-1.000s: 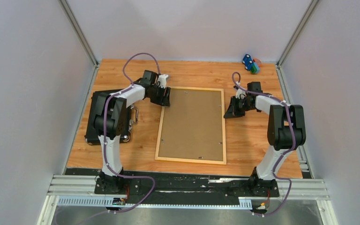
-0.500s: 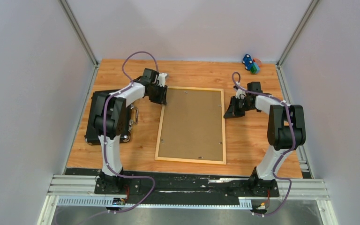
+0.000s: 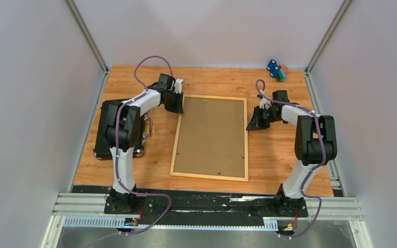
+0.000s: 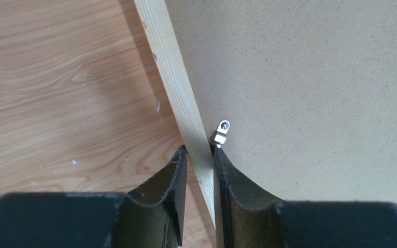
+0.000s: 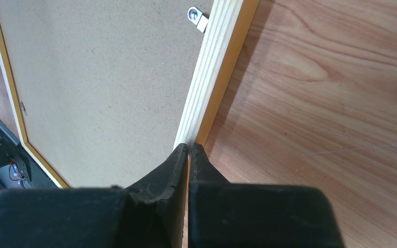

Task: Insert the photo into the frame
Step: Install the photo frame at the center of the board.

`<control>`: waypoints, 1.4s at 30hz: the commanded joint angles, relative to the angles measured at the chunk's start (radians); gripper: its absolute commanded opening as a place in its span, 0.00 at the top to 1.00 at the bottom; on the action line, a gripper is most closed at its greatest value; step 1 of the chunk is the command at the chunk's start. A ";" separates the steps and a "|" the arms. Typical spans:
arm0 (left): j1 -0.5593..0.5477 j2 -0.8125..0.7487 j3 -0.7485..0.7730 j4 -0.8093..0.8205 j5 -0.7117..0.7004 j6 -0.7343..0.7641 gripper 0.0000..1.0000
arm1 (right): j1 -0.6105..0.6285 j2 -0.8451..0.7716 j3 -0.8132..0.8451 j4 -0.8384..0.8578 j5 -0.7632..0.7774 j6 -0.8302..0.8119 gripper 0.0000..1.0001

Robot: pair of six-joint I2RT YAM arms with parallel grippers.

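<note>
— Both fingers of the left gripper (image 4: 197, 155) now straddle the frame (image 4: 170, 67). A second ago they stood wide, just short of this rail. Now they pinch it, one on the table (image 4: 57, 77) side, one on the backing board (image 4: 315, 77) side.
— Meaning?
— Frame gripped, probably to steady or lift it. Right gripper (image 5: 190, 150) is fully closed, holding nothing, with its tips butted against the opposite rail's outer edge.
— And the photo?
— Not visible in any view. Only brown backing faces up.
— View differences?
— Left wrist view shows a metal clip (image 4: 222, 132) just beyond the tips. Only the overhead view shows the frame flat between both grippers and the black case (image 3: 98, 147) outboard of the left arm.
</note>
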 commanded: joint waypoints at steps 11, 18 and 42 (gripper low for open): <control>-0.031 0.028 -0.110 0.207 -0.187 -0.128 0.95 | 0.013 0.030 0.015 0.001 -0.025 -0.011 0.96; -0.023 0.092 -0.068 0.177 -0.144 -0.299 0.82 | 0.013 0.024 0.009 0.002 -0.021 -0.012 0.96; 0.075 0.007 -0.116 0.113 -0.054 -0.236 0.44 | 0.013 0.024 0.007 0.003 -0.016 -0.006 0.96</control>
